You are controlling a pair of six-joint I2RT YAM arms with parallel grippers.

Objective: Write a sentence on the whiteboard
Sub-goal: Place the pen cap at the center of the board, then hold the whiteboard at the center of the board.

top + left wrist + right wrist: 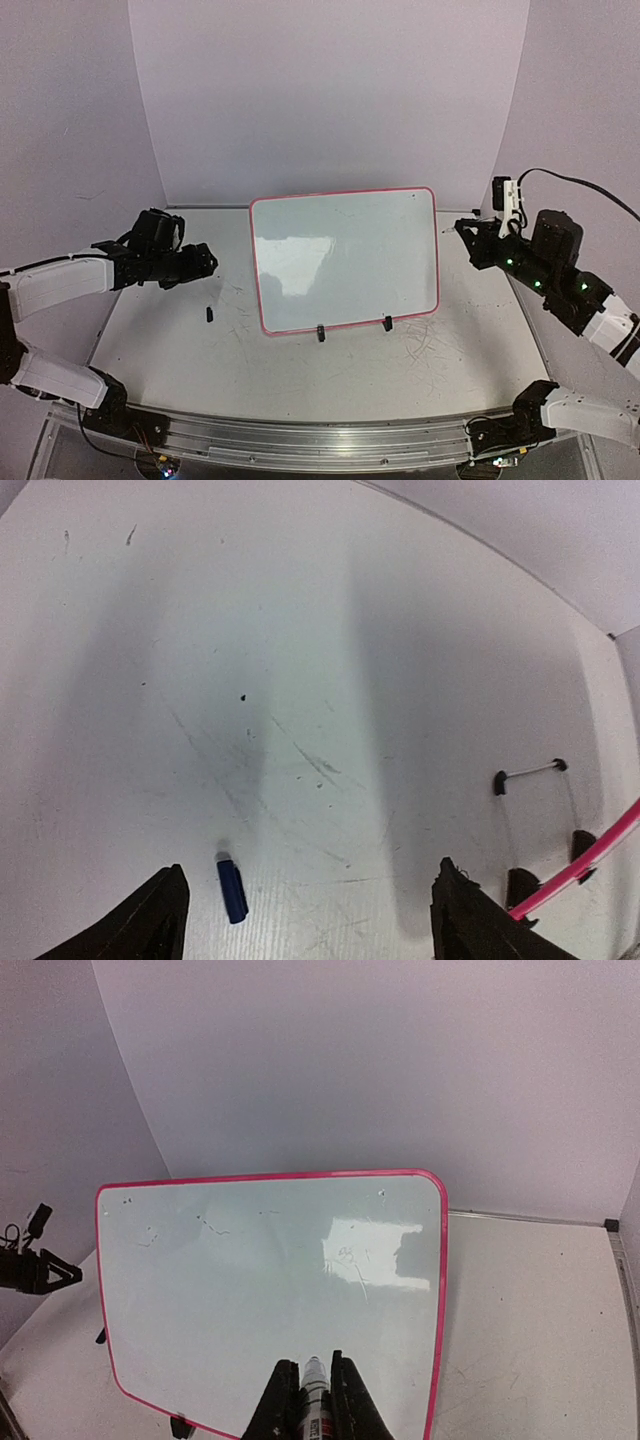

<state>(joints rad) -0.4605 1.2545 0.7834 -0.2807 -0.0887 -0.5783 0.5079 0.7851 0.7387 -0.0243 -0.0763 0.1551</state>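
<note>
Scuffed white tabletop (150, 340): pink-framed whiteboard (345, 260) upright mid-table; L gripper (315, 930) jaws apart over blue cap (232, 890), R gripper (313, 1375) clamped on white marker (315, 1410).

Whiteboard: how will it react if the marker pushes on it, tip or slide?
Likely to tip backward: the whiteboard is propped on just two small clip feet. It may also slide, since the table looks smooth. Probably stiff and light, being a thin framed panel. Its glossy face may let the marker skate.
</note>
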